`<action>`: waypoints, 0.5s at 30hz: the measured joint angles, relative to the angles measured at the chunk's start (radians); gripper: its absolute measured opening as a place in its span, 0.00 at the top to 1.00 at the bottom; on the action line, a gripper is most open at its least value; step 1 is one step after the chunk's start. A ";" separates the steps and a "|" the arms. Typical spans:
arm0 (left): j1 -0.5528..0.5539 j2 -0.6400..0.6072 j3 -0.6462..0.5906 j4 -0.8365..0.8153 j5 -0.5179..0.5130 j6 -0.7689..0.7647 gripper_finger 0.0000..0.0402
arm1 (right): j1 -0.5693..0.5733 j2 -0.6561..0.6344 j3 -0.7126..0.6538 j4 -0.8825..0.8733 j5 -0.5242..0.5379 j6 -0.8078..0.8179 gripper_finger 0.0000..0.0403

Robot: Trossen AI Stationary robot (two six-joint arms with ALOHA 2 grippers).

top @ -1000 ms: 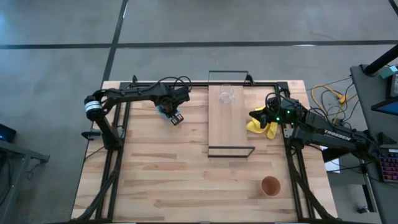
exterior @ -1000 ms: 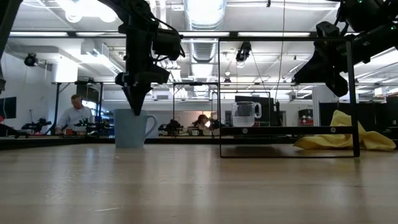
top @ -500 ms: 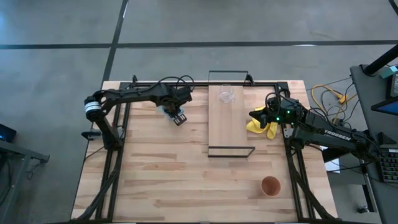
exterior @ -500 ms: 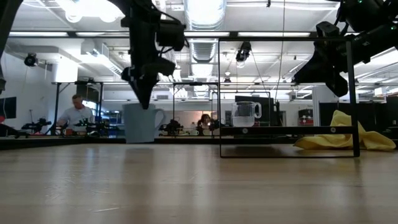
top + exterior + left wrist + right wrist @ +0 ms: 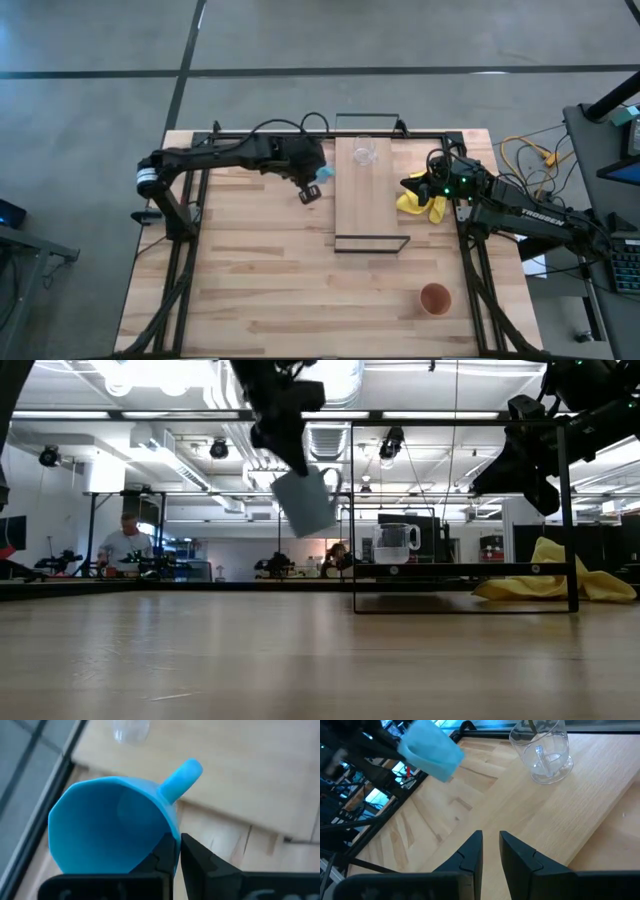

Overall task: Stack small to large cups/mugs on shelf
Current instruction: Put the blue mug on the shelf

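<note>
The light-blue mug hangs in the air just left of the shelf, tilted, in my left gripper, which is shut on it. The shelf is a light-wood board in a black wire frame. The tiny clear glass cup stands on the shelf's far end. The brown-orange cup stands on the table near the near right corner. My right gripper waits right of the shelf, above the yellow cloth, slightly open. My left gripper holds the mug by its rim, beside the handle. One finger is inside the mug and the other outside, the wall pinched between them. The fingers come from above. The mug is lifted clear and hangs tilted.
A yellow cloth lies crumpled on the table right of the shelf, under my right gripper. Black rails run along the table's left, right and far edges. Bare tabletop spreads left of and in front of the shelf.
My left gripper has lifted the blue mug off the table and carried it up and to the right, toward the shelf. The mug stood upright on the table a second ago; now it hangs clear and tilted. My right arm has kept still.
</note>
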 joint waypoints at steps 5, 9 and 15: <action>-0.001 0.000 0.064 0.016 0.023 0.002 1.00 | 0.000 0.000 0.000 0.000 0.000 0.000 0.85; -0.001 0.000 0.068 0.034 0.039 0.000 1.00 | 0.000 0.000 0.000 0.001 0.000 0.000 0.85; -0.010 0.029 0.074 0.096 0.076 0.000 1.00 | 0.000 0.000 0.000 0.002 0.000 0.000 0.85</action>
